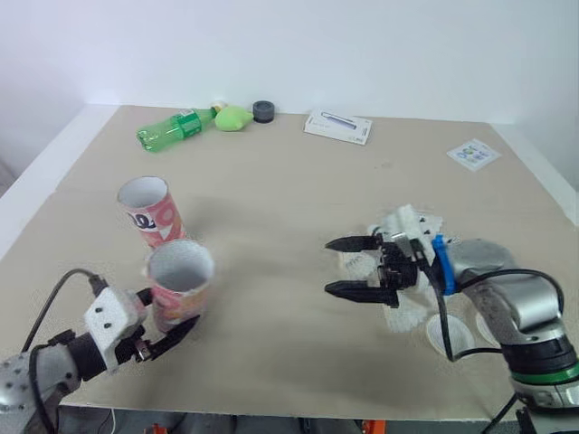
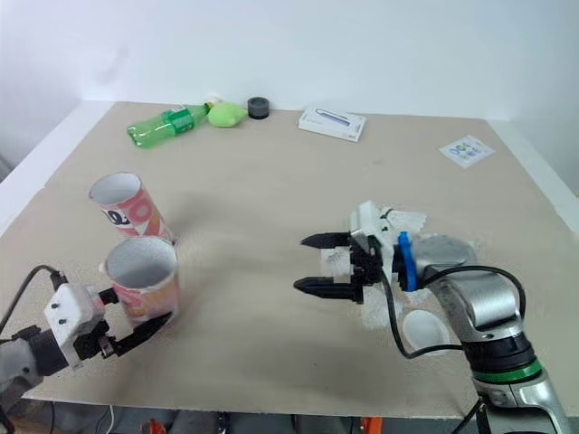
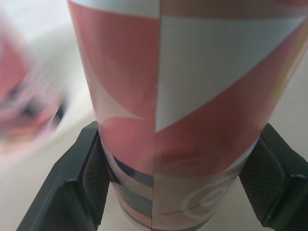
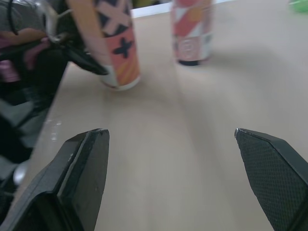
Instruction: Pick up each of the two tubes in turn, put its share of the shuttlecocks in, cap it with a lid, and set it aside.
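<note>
Left gripper (image 1: 170, 312): pinching the near tube (image 1: 179, 282) low on its wall, at lower left of the head view.
Near tube: mouth open, leaning a little in the right wrist view. I cannot tell whether its base is off the table (image 1: 271, 199).
Far tube (image 1: 149, 210): upright, just above the near one in the frame, not touching it.
Right gripper (image 1: 327, 265): spread wide and empty, right of centre, pointing toward the tubes.
Shuttlecocks (image 1: 355, 262): white heap under and behind that gripper.
Lids (image 1: 450, 333): white discs at lower right, beside the right arm.
Risk, tube: the low grip may let it tip when lifted or loaded, and a swing could knock the far tube.
Risk, shuttlecocks: a hard pinch could crush the feathers.
Risk, lids: the right arm's cable could drag them.
</note>
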{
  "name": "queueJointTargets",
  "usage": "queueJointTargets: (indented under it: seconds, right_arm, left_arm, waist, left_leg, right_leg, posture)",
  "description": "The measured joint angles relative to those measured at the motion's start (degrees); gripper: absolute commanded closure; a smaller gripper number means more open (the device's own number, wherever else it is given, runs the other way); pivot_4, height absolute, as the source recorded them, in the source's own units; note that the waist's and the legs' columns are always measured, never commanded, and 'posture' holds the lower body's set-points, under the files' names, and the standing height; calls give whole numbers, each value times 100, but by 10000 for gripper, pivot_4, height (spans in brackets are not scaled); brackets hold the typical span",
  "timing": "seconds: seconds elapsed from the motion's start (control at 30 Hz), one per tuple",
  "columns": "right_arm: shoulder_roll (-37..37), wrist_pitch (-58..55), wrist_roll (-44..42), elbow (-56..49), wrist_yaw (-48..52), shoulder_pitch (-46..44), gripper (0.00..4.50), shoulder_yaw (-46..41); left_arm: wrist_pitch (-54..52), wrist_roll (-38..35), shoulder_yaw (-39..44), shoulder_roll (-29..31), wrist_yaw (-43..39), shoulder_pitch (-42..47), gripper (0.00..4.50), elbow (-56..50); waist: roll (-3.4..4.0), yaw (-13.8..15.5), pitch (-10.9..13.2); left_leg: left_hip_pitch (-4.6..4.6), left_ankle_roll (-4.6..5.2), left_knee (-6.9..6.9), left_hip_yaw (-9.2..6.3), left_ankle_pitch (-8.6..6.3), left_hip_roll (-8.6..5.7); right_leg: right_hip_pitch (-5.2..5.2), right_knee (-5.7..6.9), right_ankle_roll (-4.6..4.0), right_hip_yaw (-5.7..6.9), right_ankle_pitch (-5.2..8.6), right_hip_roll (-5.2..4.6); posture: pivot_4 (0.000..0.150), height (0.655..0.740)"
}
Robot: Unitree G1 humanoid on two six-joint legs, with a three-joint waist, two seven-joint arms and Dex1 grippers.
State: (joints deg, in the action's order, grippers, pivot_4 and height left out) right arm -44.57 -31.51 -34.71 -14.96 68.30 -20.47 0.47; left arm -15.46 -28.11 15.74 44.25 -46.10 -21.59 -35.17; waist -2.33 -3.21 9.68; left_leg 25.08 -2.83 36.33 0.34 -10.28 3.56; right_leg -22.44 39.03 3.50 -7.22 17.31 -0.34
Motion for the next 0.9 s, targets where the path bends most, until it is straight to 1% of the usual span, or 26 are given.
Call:
queueJointTargets:
  seconds: [0.1,0.2,0.33,0.37,0.43,0.53,0.6,0.63,0.67,0.7,0.73,0.77,0.9]
  right_arm:
    - [-259,-30,-1,-111,-83,260,0,-324]
    - [-476,-89,-73,-347,-185,490,0,-692]
    - [-763,-134,-58,-674,-366,937,0,-1038]
    - [-847,-152,18,-831,-493,1106,0,-1147]
    - [-962,-171,136,-1098,-686,1356,0,-1287]
    - [-1087,-277,139,-1503,-803,1803,0,-1548]
    - [-1116,-494,-84,-1848,-796,2341,0,-1990]
    - [-1116,-550,-143,-1906,-784,2440,0,-2093]
    - [-1111,-650,-256,-2008,-772,2633,0,-2313]
    - [-1071,-829,-462,-2164,-734,3048,0,-2748]
    - [-1033,-931,-574,-2222,-720,3229,0,-2944]
    - [-889,-1151,-858,-2381,-723,3647,0,-3436]
    - [-604,-1531,-1286,-2804,-728,4652,0,-4341]
  left_arm:
    - [-611,-260,-235,319,-99,873,11633,30]
    - [-1188,-377,-576,613,-187,1664,11633,55]
    - [-1628,-184,-1307,1013,-458,2408,11633,226]
    - [-1855,-86,-1611,1116,-519,2771,11633,307]
    - [-2203,19,-1949,1121,-538,3245,11633,357]
    - [-2456,119,-2183,1116,-538,3562,11633,377]
    - [-2574,182,-2277,1127,-559,3701,11633,347]
    - [-2584,195,-2282,1137,-566,3705,11633,340]
    - [-2588,231,-2325,1159,-592,3731,11633,317]
    - [-2586,278,-2414,1241,-661,3774,11633,252]
    - [-2585,292,-2433,1298,-697,3773,11633,213]
    - [-2595,344,-2518,1311,-759,3861,11633,205]
    - [-2491,575,-2743,1323,-955,4086,11633,321]
  waist:
    - [22,35,13]
    - [36,39,22]
    - [42,49,27]
    - [48,51,31]
    - [54,56,35]
    - [54,57,36]
    - [54,64,36]
    - [54,65,36]
    - [54,66,36]
    - [53,67,35]
    - [52,68,35]
    - [54,69,35]
    - [58,65,32]
  left_leg:
    - [2,1,-8,-3,-1,0]
    - [1,2,-18,-10,-2,0]
    - [5,3,-31,-27,-3,-6]
    - [6,3,-32,-30,-3,-8]
    - [9,3,-31,-33,-3,-14]
    - [11,3,-31,-36,-3,-16]
    - [11,3,-31,-42,-3,-18]
    - [9,3,-31,-43,-3,-19]
    - [10,3,-29,-45,-3,-20]
    - [8,3,-28,-51,-3,-21]
    - [3,3,-27,-53,-3,-21]
    - [2,3,-26,-54,-2,-25]
    - [-18,5,-17,-60,0,-23]
  right_leg:
    - [-2,2,23,3,-10,4]
    - [-1,4,23,2,-4,14]
    - [2,3,16,0,-1,24]
    - [2,3,16,0,0,24]
    - [4,3,20,0,2,22]
    - [7,2,20,0,2,20]
    - [12,3,20,4,3,20]
    - [14,3,20,4,3,20]
    - [16,3,20,6,3,19]
    - [23,3,20,11,3,19]
    - [28,2,20,14,4,19]
    - [29,2,25,15,6,16]
    - [53,3,44,20,13,17]
  posture:
    - [1500,7294]
    - [1500,7294]
    - [1500,7294]
    - [1500,7294]
    - [1500,7294]
    - [1500,7294]
    - [1500,7294]
    - [1500,7294]
    - [1500,7294]
    - [1500,7294]
    - [1500,7294]
    - [1500,7294]
    - [1500,7294]
